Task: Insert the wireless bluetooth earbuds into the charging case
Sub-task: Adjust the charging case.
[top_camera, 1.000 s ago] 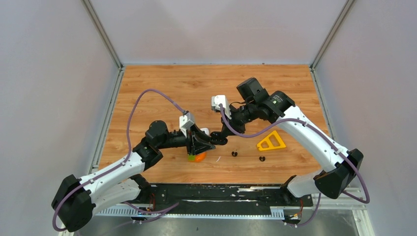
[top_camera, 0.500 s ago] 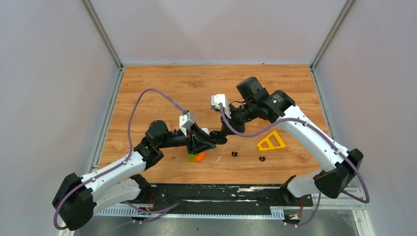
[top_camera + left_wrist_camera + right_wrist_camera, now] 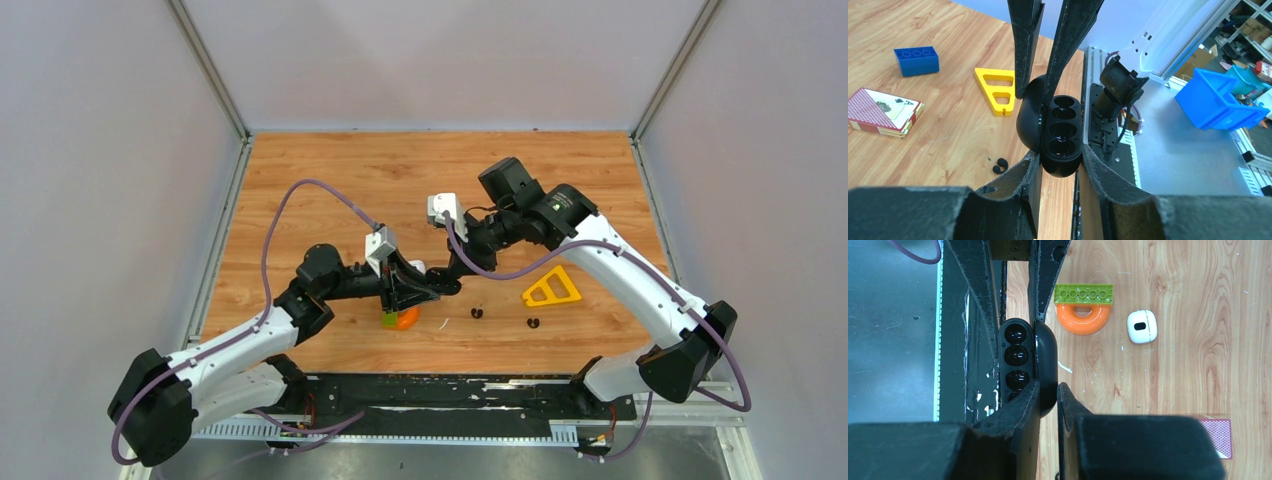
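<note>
Left gripper (image 3: 1059,157) is clamped on the welled base of an open black charging case (image 3: 1063,125). The right gripper (image 3: 1048,387) pinches its domed lid, and the case is held in the air. Below is a wood-grain table (image 3: 330,170) with pale grey walls (image 3: 100,150) around it. 2 black earbuds (image 3: 477,313), tiny and knobby, lie on the wood near a yellow triangle (image 3: 551,288), on the side toward the held case.

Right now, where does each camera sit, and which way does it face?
Top external: fixed high behind the robot, looking down on the wooden table; left arm and right arm show whole.
Left wrist: on the left arm, looking sideways past the left gripper at the black charging case.
Right wrist: on the right arm, looking down past the right gripper at that case.
Both wrist views share the case, held by both grippers.
</note>
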Robot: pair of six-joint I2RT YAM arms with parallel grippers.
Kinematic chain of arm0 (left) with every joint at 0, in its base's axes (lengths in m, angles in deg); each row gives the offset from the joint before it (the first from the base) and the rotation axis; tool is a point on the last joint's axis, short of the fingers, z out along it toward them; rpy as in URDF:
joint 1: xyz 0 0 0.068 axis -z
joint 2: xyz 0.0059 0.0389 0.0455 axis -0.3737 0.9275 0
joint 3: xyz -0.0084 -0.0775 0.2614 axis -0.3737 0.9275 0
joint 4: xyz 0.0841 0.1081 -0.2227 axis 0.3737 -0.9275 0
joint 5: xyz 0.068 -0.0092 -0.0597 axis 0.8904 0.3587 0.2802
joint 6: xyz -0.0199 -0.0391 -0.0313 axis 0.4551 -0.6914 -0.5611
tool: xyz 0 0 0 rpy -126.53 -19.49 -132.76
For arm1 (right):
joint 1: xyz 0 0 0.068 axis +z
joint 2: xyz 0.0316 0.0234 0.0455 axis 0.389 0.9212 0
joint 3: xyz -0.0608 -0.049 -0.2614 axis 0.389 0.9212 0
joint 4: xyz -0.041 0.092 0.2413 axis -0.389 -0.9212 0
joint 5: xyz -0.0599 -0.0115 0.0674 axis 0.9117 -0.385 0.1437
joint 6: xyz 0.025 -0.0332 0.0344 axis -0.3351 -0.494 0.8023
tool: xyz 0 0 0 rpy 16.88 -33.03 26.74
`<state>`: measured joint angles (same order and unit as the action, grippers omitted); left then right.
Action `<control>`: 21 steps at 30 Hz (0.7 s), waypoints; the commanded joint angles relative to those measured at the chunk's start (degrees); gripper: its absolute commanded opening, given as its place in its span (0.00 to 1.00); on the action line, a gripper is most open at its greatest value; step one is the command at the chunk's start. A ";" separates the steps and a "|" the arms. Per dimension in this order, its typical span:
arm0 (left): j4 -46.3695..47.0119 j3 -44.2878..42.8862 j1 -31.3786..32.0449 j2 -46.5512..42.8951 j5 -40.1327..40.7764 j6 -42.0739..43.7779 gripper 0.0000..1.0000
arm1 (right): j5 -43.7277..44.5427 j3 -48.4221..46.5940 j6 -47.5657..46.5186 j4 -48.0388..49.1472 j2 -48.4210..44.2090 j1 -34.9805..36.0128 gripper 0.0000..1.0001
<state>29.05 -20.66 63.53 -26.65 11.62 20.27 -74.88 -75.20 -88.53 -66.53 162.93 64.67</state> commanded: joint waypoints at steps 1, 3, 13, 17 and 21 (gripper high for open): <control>3.28 -0.17 -0.10 0.43 -1.33 -0.18 0.19 | -0.60 -2.04 0.23 1.17 0.02 0.55 0.17; 3.42 -0.18 -0.10 0.54 -1.55 -0.03 0.14 | -0.72 -2.36 0.44 1.09 -0.09 0.54 0.21; 2.88 0.24 -0.10 -0.38 -2.89 2.26 0.00 | -2.10 -4.64 1.80 0.15 0.04 -0.54 0.42; 2.88 0.40 -0.10 -0.82 -2.77 2.52 0.00 | -5.59 -5.61 2.24 -0.83 0.36 -1.37 0.45; 2.84 0.44 -0.10 -1.32 -2.49 2.84 0.00 | -12.31 -8.06 2.57 -2.56 0.39 -4.06 0.47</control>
<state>29.79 -20.36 63.53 -26.52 9.68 21.56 -78.86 -79.05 -86.97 -67.79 163.36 63.08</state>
